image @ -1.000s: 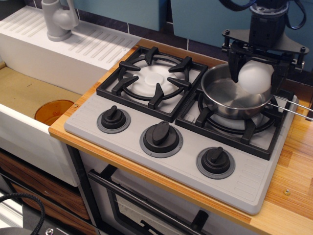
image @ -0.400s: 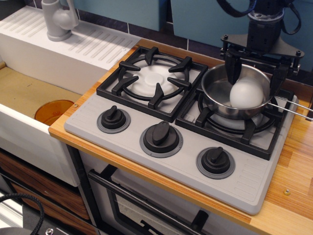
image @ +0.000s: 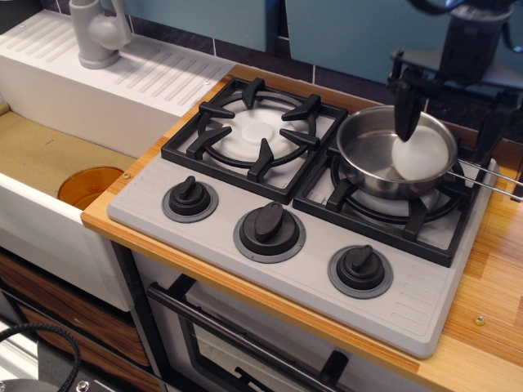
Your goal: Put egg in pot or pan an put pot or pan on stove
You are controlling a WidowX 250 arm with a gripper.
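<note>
Right of frame: one shiny steel pan (image: 384, 160) on stove (image: 270, 269), holding one smooth white egg (image: 418, 158). Two black grates, three knobs. Upper right: gripper (image: 451, 122), fingers spread, empty, above pan.

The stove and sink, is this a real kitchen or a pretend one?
It looks like a toy kitchen, probably. The grey stove has black knobs and grates with no flame, a small pan holding a white egg sits on it, and a plastic-looking sink stands beside it.
</note>
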